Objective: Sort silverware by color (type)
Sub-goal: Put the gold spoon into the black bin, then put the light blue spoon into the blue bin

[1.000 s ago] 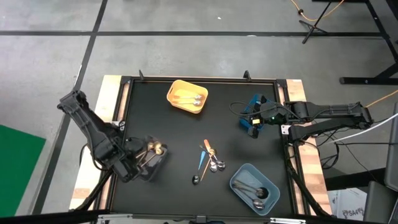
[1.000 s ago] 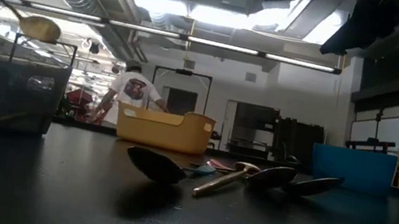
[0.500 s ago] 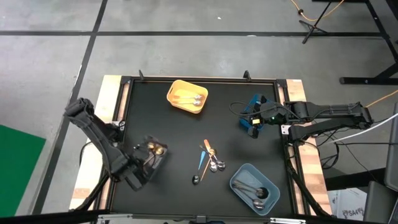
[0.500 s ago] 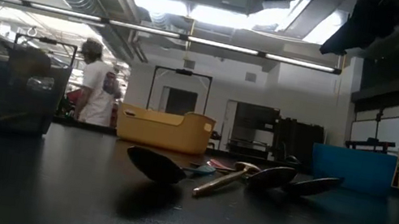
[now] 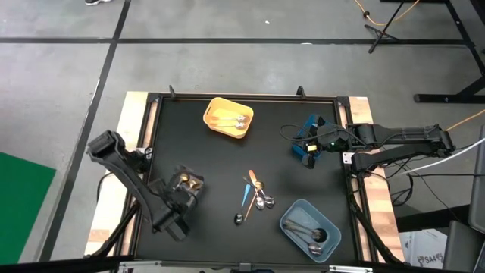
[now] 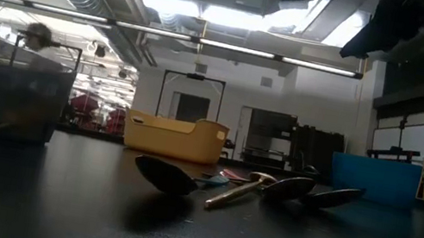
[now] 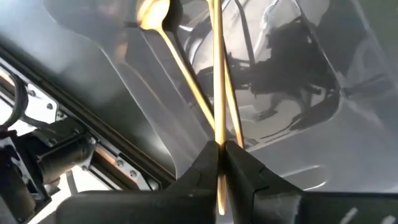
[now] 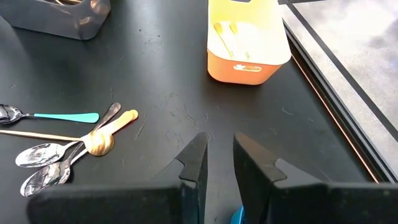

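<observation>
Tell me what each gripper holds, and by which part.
The left gripper is shut on a gold spoon, pinched by the thin handle over the clear bin. The right gripper holds nothing; its fingers stand apart above bare table.

Both arms were dark, boxy-jointed links. Left arm (image 5: 125, 171) all black; right arm (image 5: 394, 140) carried black cabling, with a blue bin under its gripper.

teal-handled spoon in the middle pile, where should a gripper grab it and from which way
Probably by the teal handle, coming straight down from above. The teal-handled spoon lies flat on the table, and in the right wrist view its handle sticks out clear of the silver spoons and the orange-handled one, while its bowl sits at the picture's edge, so fingers straddling the handle crosswise should meet nothing else.
</observation>
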`<state>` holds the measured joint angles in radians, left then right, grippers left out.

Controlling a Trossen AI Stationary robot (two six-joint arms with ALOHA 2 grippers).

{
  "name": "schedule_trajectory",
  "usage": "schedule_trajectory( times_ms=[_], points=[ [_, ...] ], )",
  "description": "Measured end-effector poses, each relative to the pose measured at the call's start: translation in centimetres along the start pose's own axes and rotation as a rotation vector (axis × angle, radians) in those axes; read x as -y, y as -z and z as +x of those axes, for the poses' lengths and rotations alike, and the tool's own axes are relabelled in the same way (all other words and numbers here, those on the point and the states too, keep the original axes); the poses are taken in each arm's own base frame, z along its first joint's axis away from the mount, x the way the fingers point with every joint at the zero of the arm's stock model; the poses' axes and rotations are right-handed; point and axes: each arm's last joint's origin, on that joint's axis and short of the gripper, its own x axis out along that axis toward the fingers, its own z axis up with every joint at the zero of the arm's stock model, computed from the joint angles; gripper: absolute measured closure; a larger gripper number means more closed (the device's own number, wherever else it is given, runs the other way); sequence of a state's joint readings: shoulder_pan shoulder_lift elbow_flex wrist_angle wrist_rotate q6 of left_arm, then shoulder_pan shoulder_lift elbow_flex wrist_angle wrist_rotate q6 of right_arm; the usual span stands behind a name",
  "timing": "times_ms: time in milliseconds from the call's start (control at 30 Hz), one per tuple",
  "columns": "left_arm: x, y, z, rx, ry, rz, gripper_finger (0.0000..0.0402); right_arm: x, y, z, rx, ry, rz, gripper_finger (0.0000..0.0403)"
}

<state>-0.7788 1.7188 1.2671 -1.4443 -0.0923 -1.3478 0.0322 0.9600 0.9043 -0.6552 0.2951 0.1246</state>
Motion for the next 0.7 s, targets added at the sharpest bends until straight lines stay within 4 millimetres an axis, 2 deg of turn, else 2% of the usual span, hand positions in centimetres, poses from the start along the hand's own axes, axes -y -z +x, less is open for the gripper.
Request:
schedule_trajectory(
  times_ms=[200, 700],
  points=[
    [0.29, -0.04, 0.32, -0.002, -0.016, 0.051, 0.0389, 0.0, 0.0, 0.0, 0.0, 0.0, 0.0, 0.0336],
    [0.3, -0.05, 0.32, -0.001, -0.014, 0.052, 0.0347, 0.0, 0.0, 0.0, 0.0, 0.0, 0.0, 0.0336]
  ],
)
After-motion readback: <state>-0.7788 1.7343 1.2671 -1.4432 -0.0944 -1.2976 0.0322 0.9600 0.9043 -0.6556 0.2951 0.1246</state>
